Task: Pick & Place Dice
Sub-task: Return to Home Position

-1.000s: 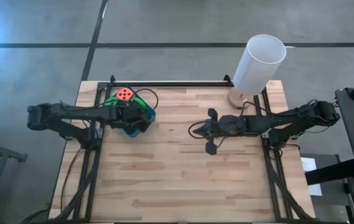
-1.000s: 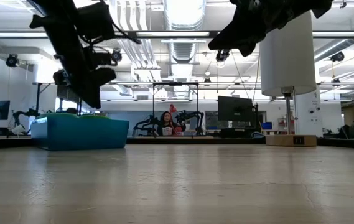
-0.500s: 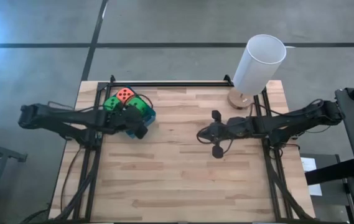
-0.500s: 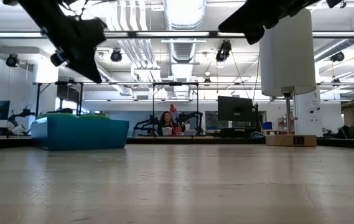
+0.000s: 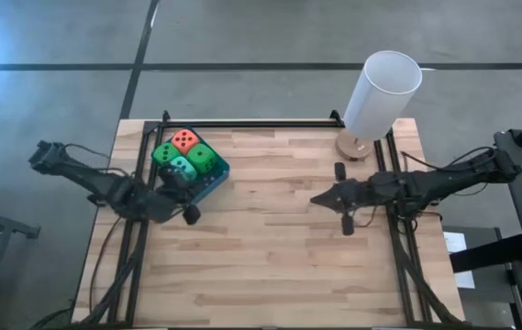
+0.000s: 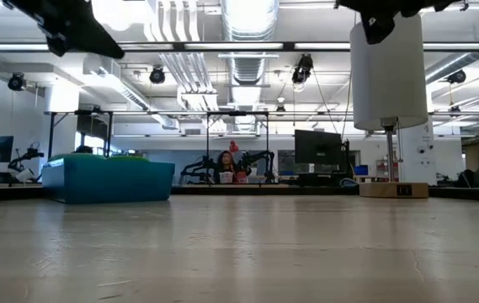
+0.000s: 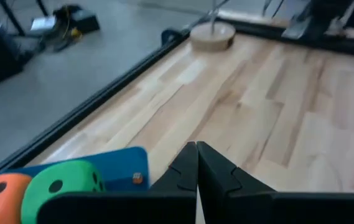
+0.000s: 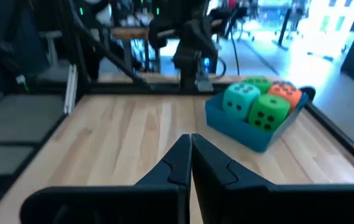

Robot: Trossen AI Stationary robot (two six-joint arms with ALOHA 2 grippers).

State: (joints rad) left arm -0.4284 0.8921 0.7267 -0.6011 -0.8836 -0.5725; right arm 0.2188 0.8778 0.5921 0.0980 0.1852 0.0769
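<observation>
From where I stand, all four dice sit in the blue tray (image 5: 215, 181) at the back left corner of the bench (image 5: 261, 257), packed against one another and poking above its rim. The orange-red die (image 5: 184, 140) is rearmost, one green die (image 5: 164, 153) sits toward the left edge, the second green die (image 5: 204, 159) is on the side toward the lamp, and the teal die (image 5: 183, 169) is at the front between them. The left arm's fingers (image 7: 193, 163) are pressed together with nothing between them, just beside the tray's front wall. In the left wrist view, the orange-red die and a green one show close by. The right arm's fingers (image 8: 188, 158) are likewise pressed together and empty, over the right half of the bench. They are well apart from the tray and point across toward it. In the low view both arms show only as dark shapes along the top edge, clear above the wood. A table lamp with a tall white shade (image 5: 382, 92) stands on a round wooden base (image 5: 352, 145) at the back right, near the right arm. Beyond the bench, a person (image 6: 225, 164) sits among desks and a dark monitor (image 6: 316, 147) in the room behind.
</observation>
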